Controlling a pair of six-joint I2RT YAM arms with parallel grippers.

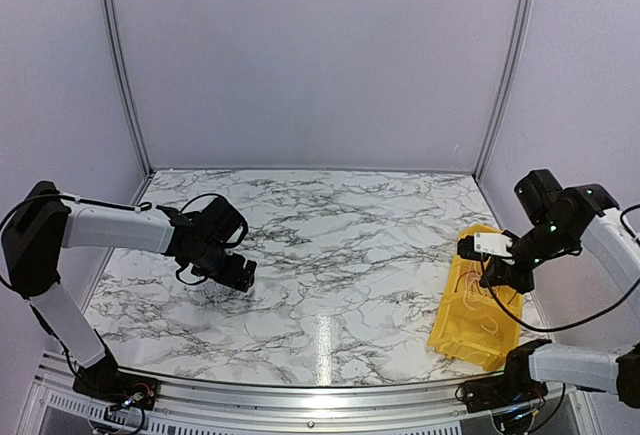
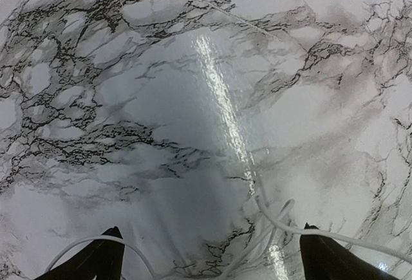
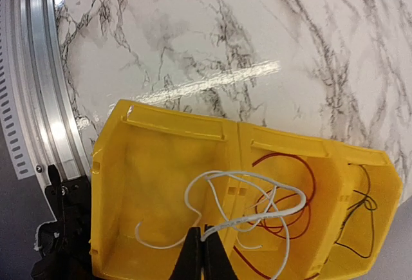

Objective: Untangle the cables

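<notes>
top view, left gripper (image 1: 238,275): low over the marble table (image 1: 340,245) at 9 o'clock, jaws spread wide, nothing in them.
top view, right gripper (image 1: 492,280): hanging over the yellow bin (image 1: 470,340) at 4 o'clock. From here I cannot tell how its jaws stand.
top view, cables: too thin for me to follow here.
top view, room: the middle of the table is open marble. The bin sits close to the right wall and the near edge.
left wrist, left gripper (image 2: 212,261): both tips at 6 o'clock, far apart.
left wrist, loose white wire (image 2: 290,228): it lies on the marble between the tips and runs out at 4 o'clock. I judge it very light and springy, so it may slide when touched.
right wrist, right gripper (image 3: 204,251): jaws closed at 6 o'clock, and they seem to pinch the white cable (image 3: 244,174).
right wrist, other wires: a red wire (image 3: 290,154) loops in the middle compartment under the white one, a black wire (image 3: 367,203) at 3 o'clock.
right wrist, handling: soft and limp. I would hold near an end and lift slowly, because loops can catch on the dividers.
right wrist, edges: the metal rail (image 3: 38,100) at 9 o'clock is near.
</notes>
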